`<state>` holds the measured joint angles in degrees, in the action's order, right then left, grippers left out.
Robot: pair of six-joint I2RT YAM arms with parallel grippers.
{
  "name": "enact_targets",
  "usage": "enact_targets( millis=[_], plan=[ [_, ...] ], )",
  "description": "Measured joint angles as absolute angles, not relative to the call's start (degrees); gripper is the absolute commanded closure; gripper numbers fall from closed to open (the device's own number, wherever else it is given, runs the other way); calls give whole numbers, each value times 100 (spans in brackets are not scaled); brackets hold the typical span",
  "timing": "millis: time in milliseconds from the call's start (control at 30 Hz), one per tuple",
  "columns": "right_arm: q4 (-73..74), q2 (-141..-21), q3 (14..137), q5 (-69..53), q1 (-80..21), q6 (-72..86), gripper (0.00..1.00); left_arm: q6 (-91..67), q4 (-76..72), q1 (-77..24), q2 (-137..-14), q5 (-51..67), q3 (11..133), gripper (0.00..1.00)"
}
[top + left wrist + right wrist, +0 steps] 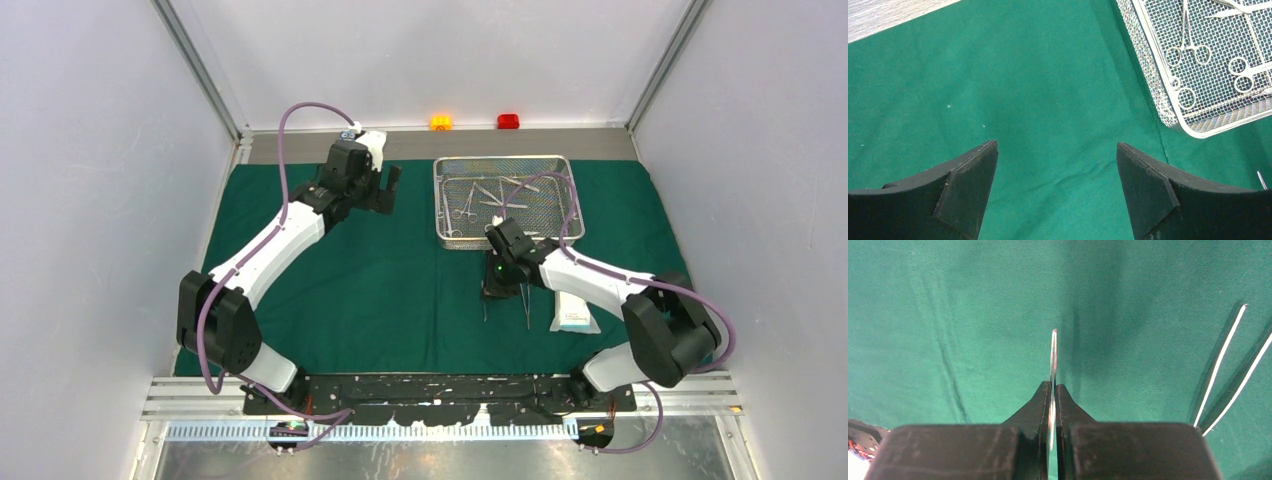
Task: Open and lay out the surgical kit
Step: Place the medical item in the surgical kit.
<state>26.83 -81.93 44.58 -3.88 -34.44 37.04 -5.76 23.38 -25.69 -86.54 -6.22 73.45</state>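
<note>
Right claw (1053, 386): black pads, and the steel instrument (1053, 355) in it shows me a bright silver edge. The cloth (973, 315) under it is deep green, a plain weave with no print. Just right of that claw, tweezers (1220, 362) glint white-silver. My left claw (1057, 145) is black too. Ahead and right of it, the tray (1160, 100) is silver wire mesh in a fine grid, with pale steel forceps (1188, 52) inside. From above, the packet (574, 312) beside the right claw is white with blue at one end. Beyond the left claw sit an orange block (440, 122) and a red block (508, 121).

The tray (500, 160) sits on the cloth (400, 290), behind the packet (575, 315).
</note>
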Motion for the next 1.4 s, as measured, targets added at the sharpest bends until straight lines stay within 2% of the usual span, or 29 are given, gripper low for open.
enact_targets(
  millis=[700,1400],
  plan=[
    [2351,-8488,4322,-368,-3446,3813,96,-596,2335,-2569,-8667,-622,7345,7],
    [2067,-8388,4082,-515,-3444,3739,84,-598,2331,-2569,-8667,-624,7297,5]
  ],
)
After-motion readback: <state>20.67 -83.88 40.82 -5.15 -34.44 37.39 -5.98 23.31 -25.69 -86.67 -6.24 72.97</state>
